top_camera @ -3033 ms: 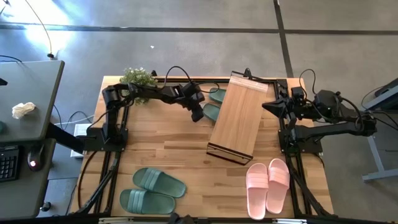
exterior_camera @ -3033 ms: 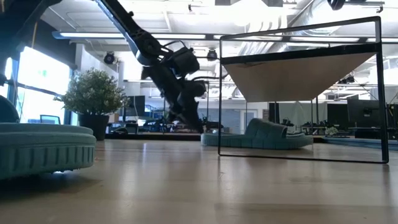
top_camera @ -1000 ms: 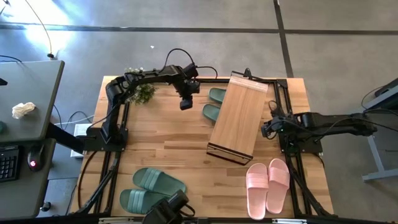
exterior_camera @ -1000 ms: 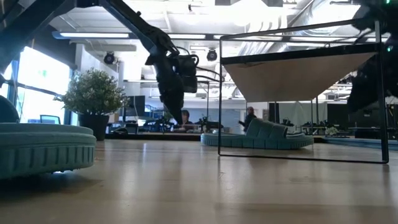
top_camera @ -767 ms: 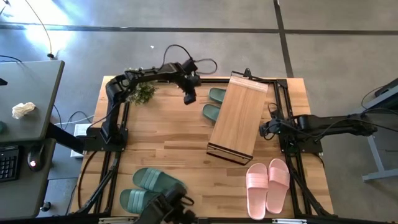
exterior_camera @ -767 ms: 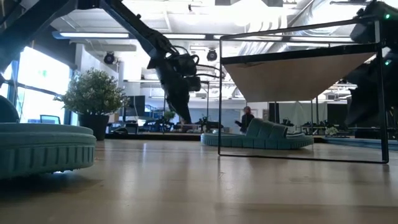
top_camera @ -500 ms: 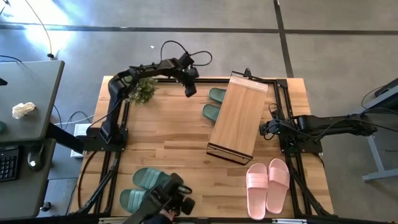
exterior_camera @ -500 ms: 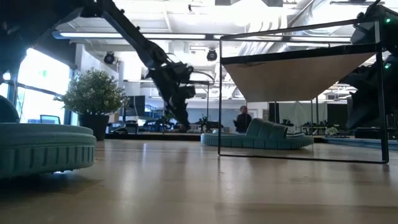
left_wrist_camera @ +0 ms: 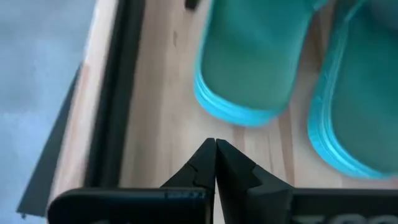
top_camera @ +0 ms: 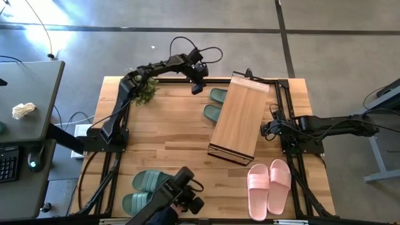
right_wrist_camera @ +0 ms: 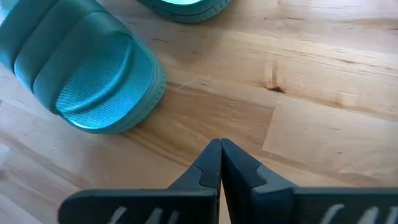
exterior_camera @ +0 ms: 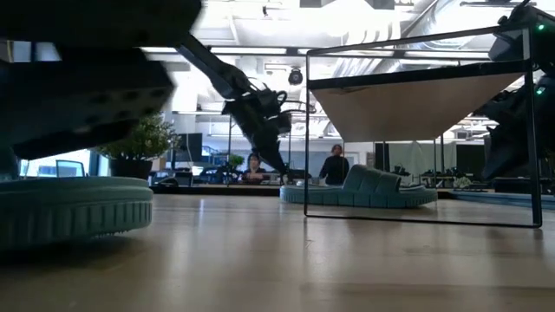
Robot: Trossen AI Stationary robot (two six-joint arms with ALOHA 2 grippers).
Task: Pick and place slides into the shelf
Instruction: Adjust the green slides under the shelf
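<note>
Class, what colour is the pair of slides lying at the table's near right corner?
Pale pink slides, clearest in the high view.

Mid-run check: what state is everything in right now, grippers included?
left gripper: shut, empty, near the far green slides.
right gripper: shut, empty, over bare table.
shelf: upright, top bare.
far green slides: on table, partly under shelf.
near green slides: on table, unshelved.
pink slides: on table, side by side, unshelved.
</note>
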